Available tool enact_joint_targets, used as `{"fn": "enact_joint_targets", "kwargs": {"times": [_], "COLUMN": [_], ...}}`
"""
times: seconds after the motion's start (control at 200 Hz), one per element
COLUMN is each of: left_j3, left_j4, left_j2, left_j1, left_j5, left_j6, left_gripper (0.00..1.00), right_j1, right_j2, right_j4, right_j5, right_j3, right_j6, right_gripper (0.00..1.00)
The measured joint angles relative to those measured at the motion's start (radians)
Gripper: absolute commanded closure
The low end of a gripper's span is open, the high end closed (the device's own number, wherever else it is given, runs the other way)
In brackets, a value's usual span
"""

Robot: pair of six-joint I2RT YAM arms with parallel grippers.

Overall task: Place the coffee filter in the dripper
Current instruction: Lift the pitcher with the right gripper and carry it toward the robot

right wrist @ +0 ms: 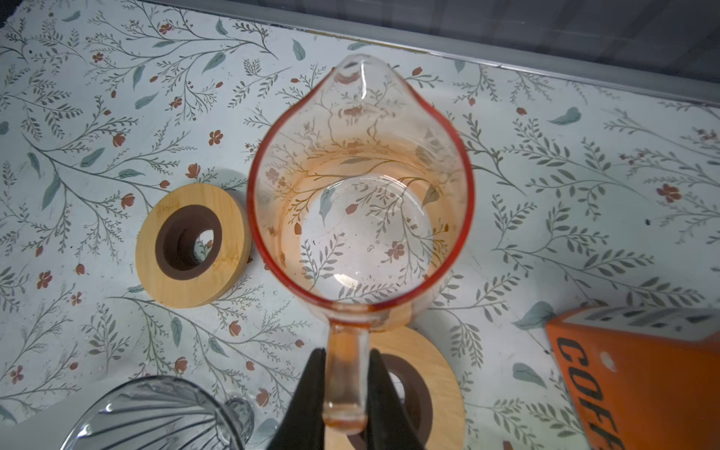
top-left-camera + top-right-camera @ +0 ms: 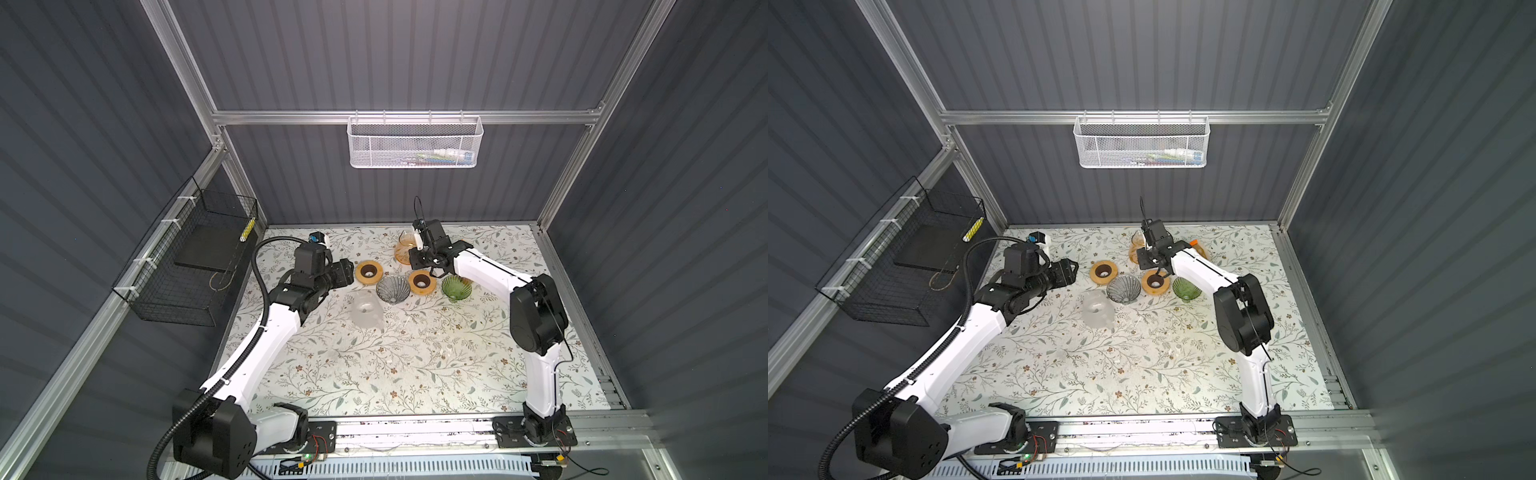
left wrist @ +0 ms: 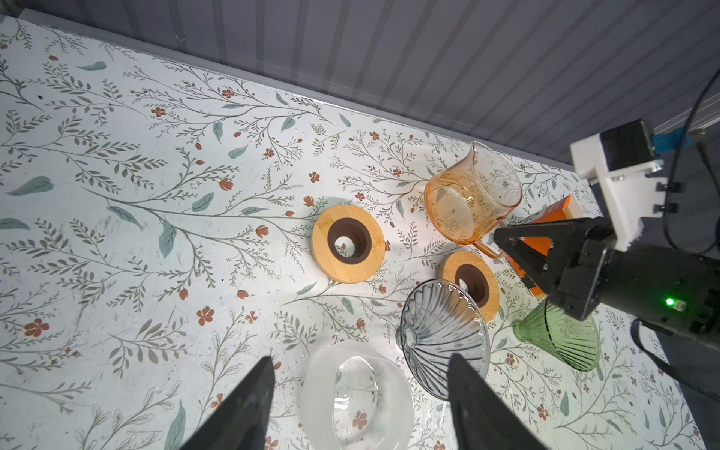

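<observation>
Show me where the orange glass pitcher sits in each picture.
In a top view: orange glass pitcher, far middle of the floral table.
In a top view: same spot.
Left wrist view: by the orange box, pitcher here.
Right wrist view: close up, mid-picture.
Shared landmark: round bamboo ring with dark core beside it.

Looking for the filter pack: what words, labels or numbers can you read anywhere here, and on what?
"COFF": black letters on the orange box, cut off by the picture's edge.
Dark print on that box's white panel: too blurred to read.
Print on the packaging in the white wall basket: too small to read.
Nothing else legible.
</observation>
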Motion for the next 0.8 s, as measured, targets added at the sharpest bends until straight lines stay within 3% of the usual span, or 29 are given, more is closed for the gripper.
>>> {"fn": "enact_joint_targets", "kwargs": {"times": [0.35, 0.8], "left_j3": [0.049, 0.072], "left_j4": [-0.018, -0.078], "left_j2": [0.004, 0.004], "left_j1": [0.0, 0.0], "left_j5": [0.0, -0.036], "left_j6": [0.0, 0.003], "left_gripper": [0.3, 0.29], "right_j1": [0.028, 0.109], "right_j2": [-0.155, -0.467], "right_j4": [0.011, -0.04], "right_j5": [0.007, 0.061], "right_j3": [-0.143, -0.329], "right_j6": [-0.001, -0.023], "right_gripper": [1.0, 1.0]}}
